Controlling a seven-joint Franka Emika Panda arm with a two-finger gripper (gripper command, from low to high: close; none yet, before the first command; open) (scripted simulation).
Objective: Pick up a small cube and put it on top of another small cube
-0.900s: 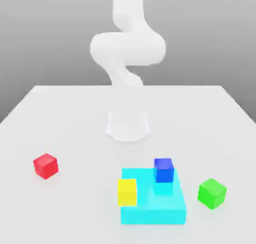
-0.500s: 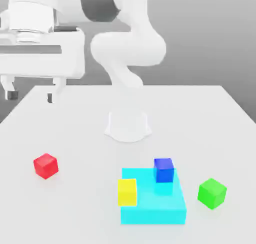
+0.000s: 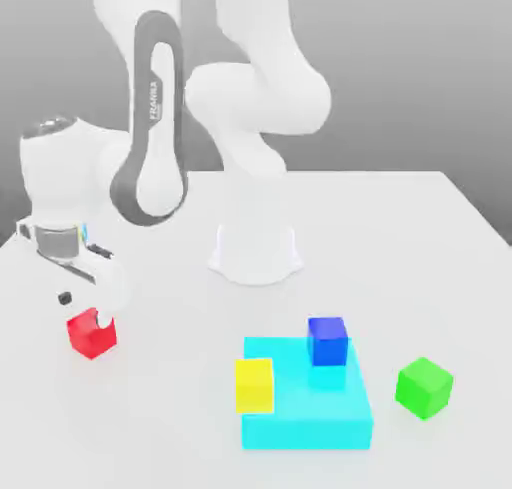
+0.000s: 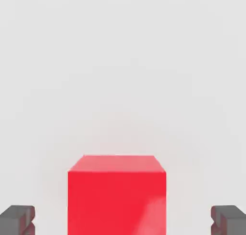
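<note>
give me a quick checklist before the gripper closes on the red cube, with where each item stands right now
1. Gripper open: ok, a fingertip stands out to either side with space between.
2. Red cube lined up between the fingertips: ok, the hand view shows a gap on both sides of it.
3. Fingertips low enough for a firm grip: cannot tell.
4. Red cube free of other blocks: ok, it sits alone on the table.
5. Blue cube top free for stacking: ok, nothing on it.
6. Which cube is to be the base: cannot tell, the task names no colour.
</note>
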